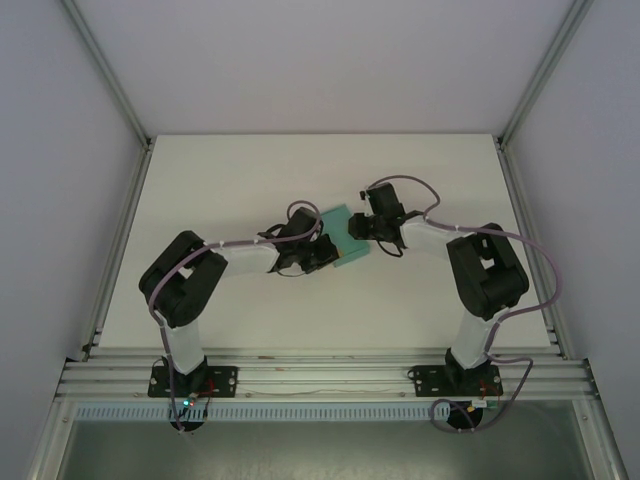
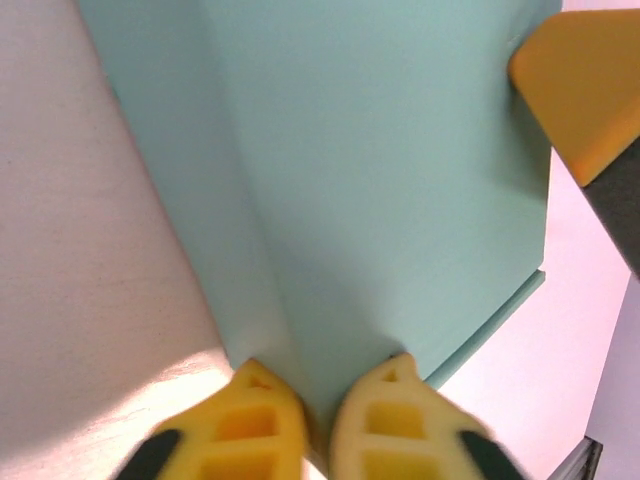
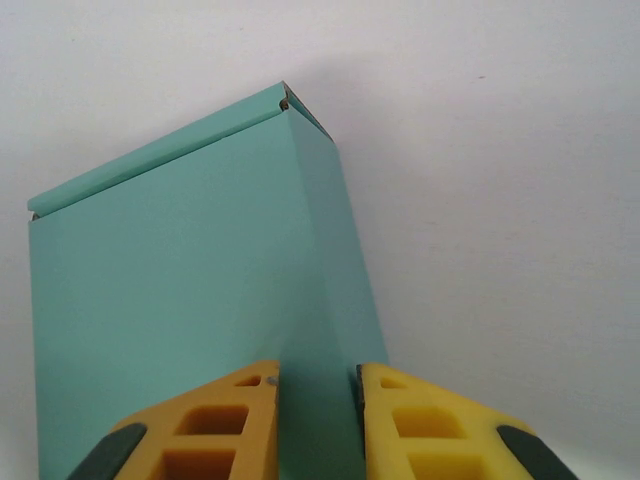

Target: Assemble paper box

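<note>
Looking down from the top external camera, both arms reach inward over the white table [image 1: 250, 180] and meet near its middle. The paper box [image 1: 340, 222] sits between the two claws, a small teal-green shape partly hidden by them. The left gripper [image 1: 322, 252] comes at it from the near left side, and the right gripper [image 1: 360, 228] from the right side. Purple cables loop along both arms.

From the left wrist camera, the paper box [image 2: 380, 180] fills most of the frame as a broad teal panel, with a raised fold running down it toward the left gripper [image 2: 320, 425]. The two yellow fingers [image 2: 255, 435] stand almost together, with only a narrow slit between them, and the card's fold runs into that slit, so the claw is pinched on the box. At the upper right, an orange-yellow fingertip [image 2: 585, 85] of the other claw rests against the box's edge. Bare white tabletop shows to the left.

From the right wrist camera, the paper box [image 3: 170, 300] is a folded-up rectangular form lying on the table, its far end flap closed, with a thin seam showing along the top edge. The right gripper [image 3: 318, 410] is narrow, and its yellow fingers [image 3: 430, 430] straddle the box's long corner edge, with teal card held in the slim gap between them.
</note>
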